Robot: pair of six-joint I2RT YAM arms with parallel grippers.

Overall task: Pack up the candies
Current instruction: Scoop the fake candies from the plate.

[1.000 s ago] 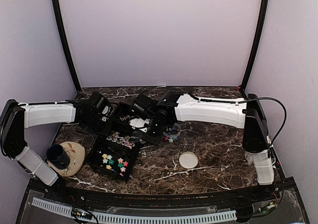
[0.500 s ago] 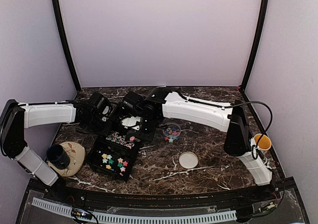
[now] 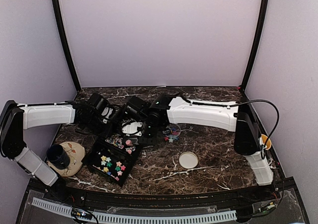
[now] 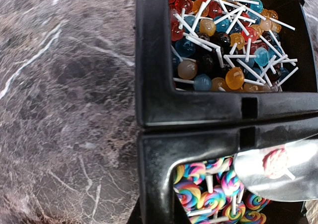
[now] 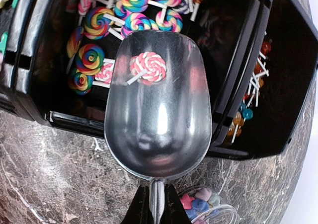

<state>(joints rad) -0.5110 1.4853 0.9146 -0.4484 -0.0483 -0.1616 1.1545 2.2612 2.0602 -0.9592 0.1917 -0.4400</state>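
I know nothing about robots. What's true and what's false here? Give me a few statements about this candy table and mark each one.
1. The metal scoop carries one pink-and-white swirl lollipop. True.
2. The scoop's front end is above the bin of round ball lollipops. False: it is above the bin of swirl lollipops.
3. The right gripper is shut on the scoop's handle. True.
4. The white disc lies inside a black tray. False: it lies on the marble table, apart from the trays.
5. The dark cup stands on a plate. True.
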